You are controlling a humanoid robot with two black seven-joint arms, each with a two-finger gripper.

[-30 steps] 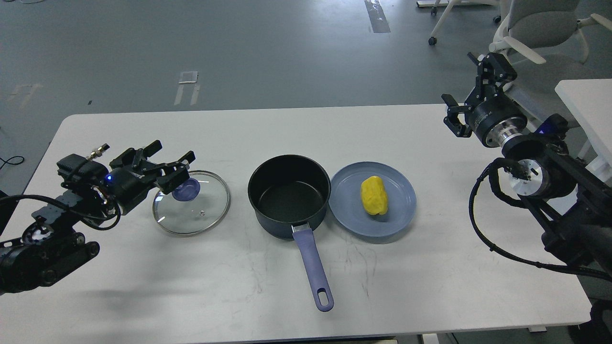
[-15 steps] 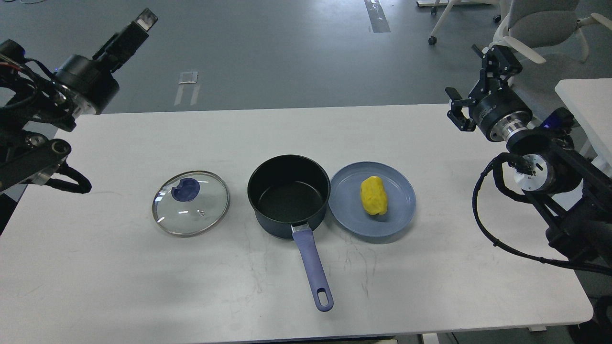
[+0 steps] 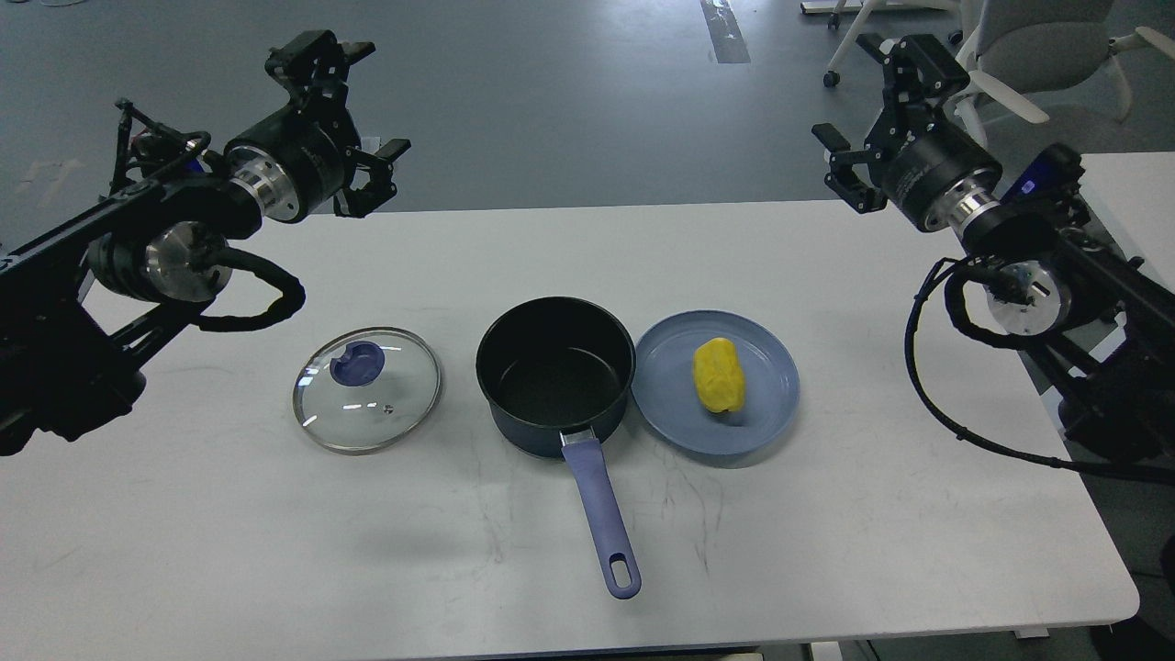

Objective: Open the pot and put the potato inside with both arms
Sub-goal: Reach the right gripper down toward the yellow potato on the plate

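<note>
Across the middle of the view stretches the white surface (image 3: 826,551), scuffed with faint dark marks near its front half. Above its far corners hang the two black arms, both raised clear of everything below. The left gripper (image 3: 353,110) sits high over the far left edge, its jaws spread apart and holding nothing. The right gripper (image 3: 867,110) mirrors it over the far right edge — jaws apart as well, so far as the dark, foreshortened fingers let me judge, and nothing between them.

Near the centre stands the pot (image 3: 554,375), dark inside and blue-grey outside, uncovered and with nothing in it. Its purple handle (image 3: 604,519) runs toward the near edge, slanting slightly right. Just beside the pot on its right, rim nearly touching rim, lies the blue plate (image 3: 762,418). To the pot's left, a little apart from it, the glass lid (image 3: 367,390) rests flat, knob side up, well below and to the right of the left gripper.

On the plate, slightly right of its middle, lies the potato (image 3: 717,375) — yellow, oblong, its long axis pointing away from the viewer. Smallest of all is the lid's blue knob (image 3: 357,364), sitting near the lid's centre, only slightly toward its far side.
</note>
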